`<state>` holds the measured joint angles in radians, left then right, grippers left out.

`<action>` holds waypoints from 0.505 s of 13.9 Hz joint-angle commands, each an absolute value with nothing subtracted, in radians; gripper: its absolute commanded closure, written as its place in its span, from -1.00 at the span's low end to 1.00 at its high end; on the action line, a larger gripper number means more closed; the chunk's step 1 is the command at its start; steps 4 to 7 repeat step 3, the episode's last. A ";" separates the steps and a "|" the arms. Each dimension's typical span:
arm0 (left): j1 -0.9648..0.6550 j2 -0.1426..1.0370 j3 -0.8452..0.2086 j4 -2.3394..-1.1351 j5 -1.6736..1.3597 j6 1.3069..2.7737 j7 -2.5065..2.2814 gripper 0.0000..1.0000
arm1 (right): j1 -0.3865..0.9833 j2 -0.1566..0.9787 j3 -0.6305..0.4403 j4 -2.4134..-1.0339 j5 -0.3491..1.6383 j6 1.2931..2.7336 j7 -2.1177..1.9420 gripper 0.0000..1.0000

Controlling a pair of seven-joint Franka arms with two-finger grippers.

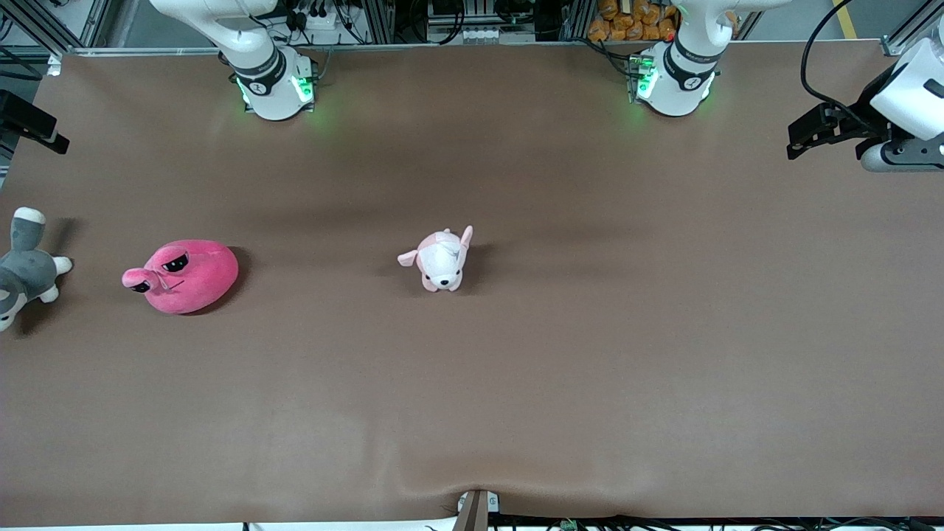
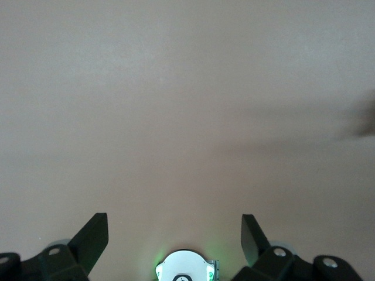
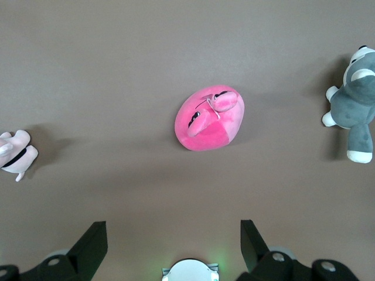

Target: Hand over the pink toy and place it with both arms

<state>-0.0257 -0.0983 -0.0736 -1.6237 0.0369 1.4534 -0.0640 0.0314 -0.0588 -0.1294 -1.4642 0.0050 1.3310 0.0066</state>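
Observation:
The hot-pink toy (image 1: 188, 276) lies on the brown table toward the right arm's end, nearer to the front camera than the right arm's base (image 1: 273, 88). It also shows in the right wrist view (image 3: 211, 120). My right gripper (image 3: 173, 225) is open and empty, held high above the table; its black hand shows at the edge of the front view (image 1: 51, 136). My left gripper (image 2: 174, 219) is open and empty, held high at the left arm's end (image 1: 800, 140), over bare table. Neither gripper touches the toy.
A small pale pink-and-white puppy plush (image 1: 442, 259) sits mid-table and shows in the right wrist view (image 3: 14, 152). A grey-and-white plush (image 1: 26, 269) lies at the table edge beside the pink toy, seen also from the right wrist (image 3: 354, 111). The left arm's base (image 1: 675, 81) stands at the table's edge.

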 commanded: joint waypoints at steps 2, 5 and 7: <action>-0.026 -0.100 -0.078 -1.614 0.048 1.439 -0.081 -1.00 | 0.037 -0.074 -0.132 -1.480 -0.006 1.324 0.002 -1.00; -0.026 -0.100 -0.078 -1.614 0.048 1.440 -0.083 -1.00 | 0.037 -0.074 -0.132 -1.480 -0.006 1.325 0.002 -1.00; -0.026 -0.100 -0.078 -1.614 0.048 1.440 -0.083 -1.00 | 0.037 -0.074 -0.132 -1.480 -0.006 1.325 0.002 -1.00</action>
